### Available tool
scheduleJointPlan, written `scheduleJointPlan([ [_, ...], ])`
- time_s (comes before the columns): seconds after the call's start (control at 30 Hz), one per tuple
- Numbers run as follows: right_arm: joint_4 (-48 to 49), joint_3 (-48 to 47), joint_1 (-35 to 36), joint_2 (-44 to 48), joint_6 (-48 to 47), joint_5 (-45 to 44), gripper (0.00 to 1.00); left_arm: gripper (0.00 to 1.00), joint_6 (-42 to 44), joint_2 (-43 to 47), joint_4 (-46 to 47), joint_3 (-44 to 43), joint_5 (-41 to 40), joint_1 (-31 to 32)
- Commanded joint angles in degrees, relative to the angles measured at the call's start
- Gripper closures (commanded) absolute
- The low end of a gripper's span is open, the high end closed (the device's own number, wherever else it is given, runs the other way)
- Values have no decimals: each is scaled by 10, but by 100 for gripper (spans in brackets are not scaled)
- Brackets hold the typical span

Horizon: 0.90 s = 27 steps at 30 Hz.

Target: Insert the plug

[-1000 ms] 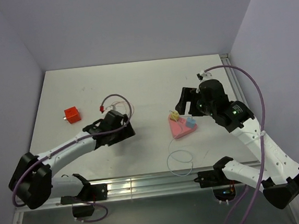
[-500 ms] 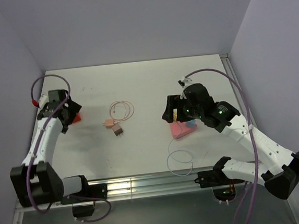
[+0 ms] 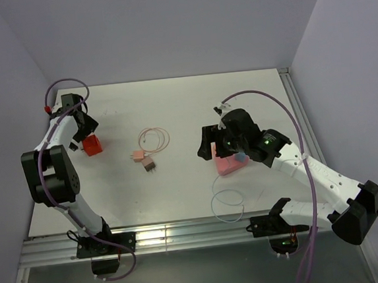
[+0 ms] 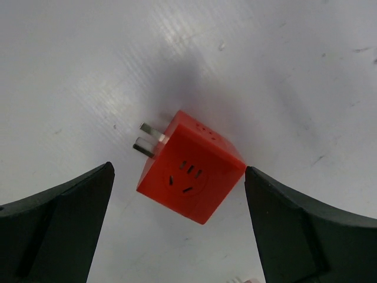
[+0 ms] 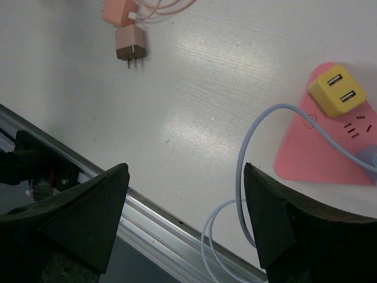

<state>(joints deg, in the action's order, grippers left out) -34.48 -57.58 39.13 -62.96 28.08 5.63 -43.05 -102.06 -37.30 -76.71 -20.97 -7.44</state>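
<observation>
Soft, even overhead light; crisp centres, blurred near edges.

In the top view the worktop (image 3: 173, 110) is bright and evenly lit, with only faint shadows under the arms and a hot glare on the metal rail (image 3: 151, 236). In the left wrist view the red cube (image 4: 191, 177) is sharp and throws a diffuse grey shadow above itself, while the dark fingers (image 4: 53, 230) of the left pincer (image 4: 179, 171) are out of focus. In the right wrist view pale sheen streaks the worktop, and the right pincer (image 5: 185, 167) is blurred too.

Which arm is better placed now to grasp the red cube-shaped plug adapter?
Left. The left hand is open and straddles the red cube-shaped plug adapter; the right hand is far away, by the pink triangular power strip.
</observation>
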Motion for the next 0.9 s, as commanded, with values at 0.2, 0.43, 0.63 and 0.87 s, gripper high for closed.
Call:
scheduleJointPlan([
  [0.2, 53, 5, 4, -18, -21, 23, 15, 22, 112, -21, 78, -17, 87, -2],
  [0.43, 59, 13, 3, -6, -14, 19, 15, 23, 111, -29, 108, 34, 123, -2],
  [0.63, 71, 22, 5, -10, 0, 32, 15, 43, 67, -7, 137, 119, 204, 10],
  [0.87, 84, 23, 8, -48, 2, 33, 16, 47, -14, 83, 208, 266, 287, 69],
])
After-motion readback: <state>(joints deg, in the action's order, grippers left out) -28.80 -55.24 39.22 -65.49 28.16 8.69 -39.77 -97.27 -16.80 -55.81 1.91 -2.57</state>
